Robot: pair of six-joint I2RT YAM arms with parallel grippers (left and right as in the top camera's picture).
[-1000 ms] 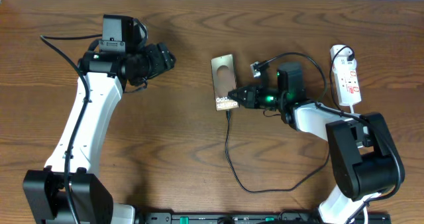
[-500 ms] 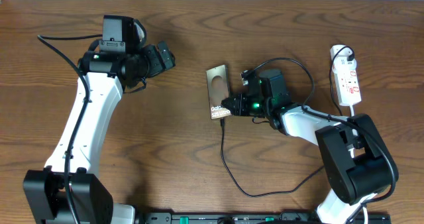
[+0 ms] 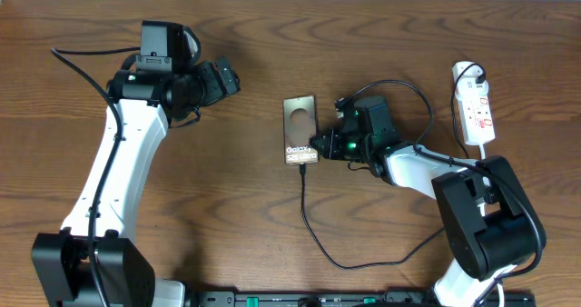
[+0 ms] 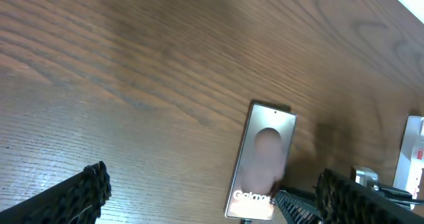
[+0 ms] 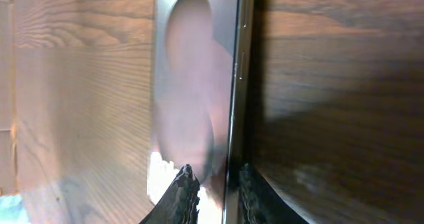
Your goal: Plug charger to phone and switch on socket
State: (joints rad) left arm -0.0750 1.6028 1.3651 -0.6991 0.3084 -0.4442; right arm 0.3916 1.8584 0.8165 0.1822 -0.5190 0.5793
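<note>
The phone (image 3: 300,128) lies flat at mid-table, its "Galaxy" lettering towards the near end. The charger (image 3: 310,218), a thin black cable, runs from the phone's near edge in a loop towards my right arm. My right gripper (image 3: 318,149) sits at the phone's near right corner. In the right wrist view its jaws (image 5: 215,184) stand slightly apart and straddle the phone's (image 5: 192,85) side edge. My left gripper (image 3: 231,78) hangs wide open, well left of the phone (image 4: 262,161), holding nothing. The white socket (image 3: 474,107) lies at the far right.
The socket's white cord sits at its near end and its black plug (image 3: 472,71) at its far end. Thick black robot cables (image 3: 399,84) arch over my right arm. The socket's edge (image 4: 414,159) shows at the right of the left wrist view.
The phone swung from tilted to straight and slid slightly left, along with my right gripper. The right jaws parted a little. My left jaws opened wider.
</note>
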